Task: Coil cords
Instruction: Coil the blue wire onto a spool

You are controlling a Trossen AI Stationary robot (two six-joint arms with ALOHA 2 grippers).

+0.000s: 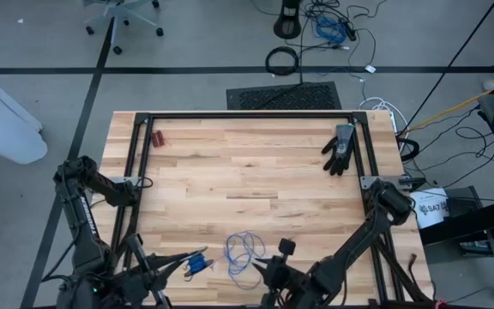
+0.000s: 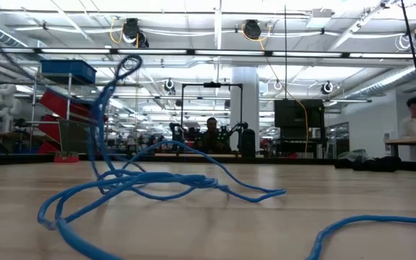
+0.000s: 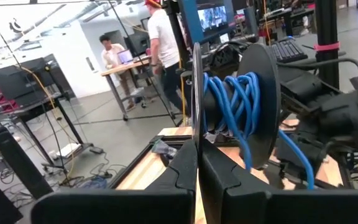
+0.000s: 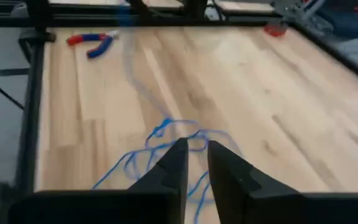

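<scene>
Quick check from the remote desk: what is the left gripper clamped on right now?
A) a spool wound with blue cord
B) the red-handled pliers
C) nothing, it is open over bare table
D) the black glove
A: in the left wrist view the left gripper is closed on the thin flange of a spool wound with blue cord, while the black glove lies at the far right of the table.

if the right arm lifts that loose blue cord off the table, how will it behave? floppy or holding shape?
Probably floppy: the blue cord lies in loose, irregular loops on the table. Likely springy too, since the loose loops keep their curves. Looks thin, so probably light; untouched strands may drag along.
</scene>
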